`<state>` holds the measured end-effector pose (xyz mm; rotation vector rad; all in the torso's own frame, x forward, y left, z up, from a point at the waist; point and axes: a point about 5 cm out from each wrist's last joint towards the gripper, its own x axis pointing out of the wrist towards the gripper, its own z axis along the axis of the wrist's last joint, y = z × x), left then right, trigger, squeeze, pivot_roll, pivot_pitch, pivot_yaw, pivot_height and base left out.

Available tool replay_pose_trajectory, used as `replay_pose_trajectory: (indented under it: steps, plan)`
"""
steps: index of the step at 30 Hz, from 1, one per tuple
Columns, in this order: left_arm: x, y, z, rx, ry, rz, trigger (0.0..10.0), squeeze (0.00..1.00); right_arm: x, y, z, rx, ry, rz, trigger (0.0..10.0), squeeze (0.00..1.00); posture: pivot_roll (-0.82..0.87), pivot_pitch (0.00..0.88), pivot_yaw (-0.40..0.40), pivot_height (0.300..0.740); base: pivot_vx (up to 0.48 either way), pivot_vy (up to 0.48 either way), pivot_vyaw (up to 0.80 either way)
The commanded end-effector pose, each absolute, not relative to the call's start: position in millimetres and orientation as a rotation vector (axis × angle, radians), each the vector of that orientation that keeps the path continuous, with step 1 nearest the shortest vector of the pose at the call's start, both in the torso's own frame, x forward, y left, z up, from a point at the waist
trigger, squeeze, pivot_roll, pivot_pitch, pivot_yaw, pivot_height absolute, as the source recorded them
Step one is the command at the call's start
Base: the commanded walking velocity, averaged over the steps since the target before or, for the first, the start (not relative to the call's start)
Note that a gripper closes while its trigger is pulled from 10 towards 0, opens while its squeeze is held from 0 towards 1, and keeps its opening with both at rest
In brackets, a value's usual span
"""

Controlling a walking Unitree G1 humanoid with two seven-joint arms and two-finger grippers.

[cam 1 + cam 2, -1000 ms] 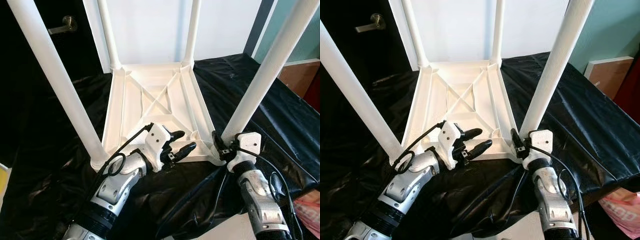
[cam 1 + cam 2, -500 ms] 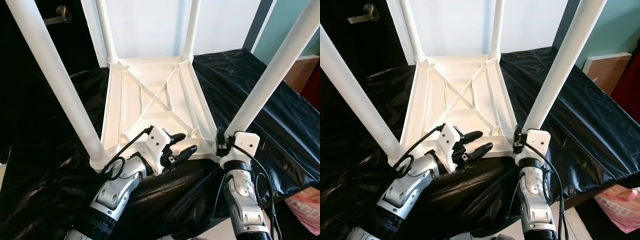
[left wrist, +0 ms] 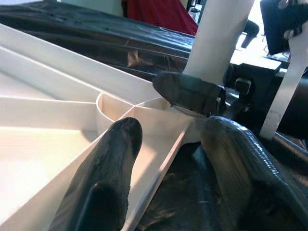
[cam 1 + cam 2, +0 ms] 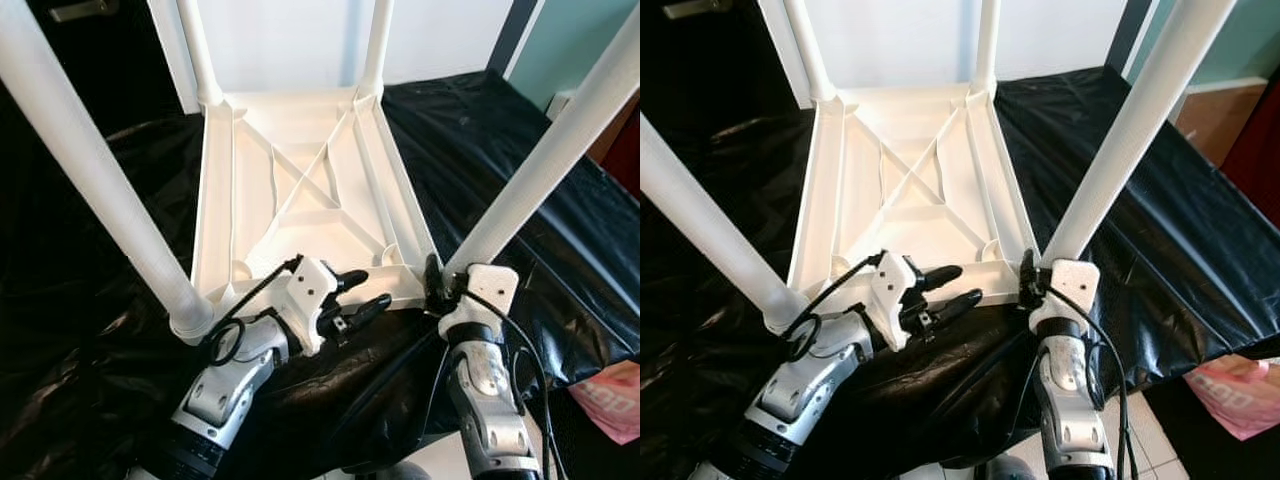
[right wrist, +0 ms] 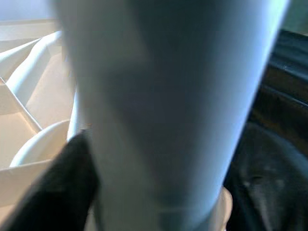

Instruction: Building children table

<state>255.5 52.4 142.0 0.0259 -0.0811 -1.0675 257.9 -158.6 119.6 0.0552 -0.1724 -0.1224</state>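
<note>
A black plastic sheet (image 4: 520,180) drapes the work surface, likely to protect it. On it, filling the frame's centre, the white children's table (image 4: 300,190) lies upside down so its legs can go in from above. At lower right, the right hand (image 4: 440,285) clasps the near right leg (image 4: 545,165) at its socket. At lower centre, the left hand (image 4: 355,295), fingers parted and empty, straddles the near rim, probably steadying it.

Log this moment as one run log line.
scene: upturned white plastic table on black plastic sheet | left gripper: open, at near rim | right gripper: shut on near right white tubular leg
</note>
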Motion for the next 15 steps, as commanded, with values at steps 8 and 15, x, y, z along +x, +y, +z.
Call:
replay_pose_trajectory:
  steps: [8,15]
  plan:
    - [249.3,48.9,140.9,0.031,-0.068,-1.122,10.0,0.00,256.7,-178.5,133.8,0.017,-0.228,0.085,10.0,0.00,-0.03,0.161,-0.027,0.740,0.000,0.000,0.00]
    - [240.6,44.4,144.4,0.053,-0.059,-1.210,10.0,0.00,260.9,-179.1,137.0,-0.048,-0.188,0.322,10.0,0.00,-0.03,0.151,-0.022,0.740,0.000,0.000,0.00]
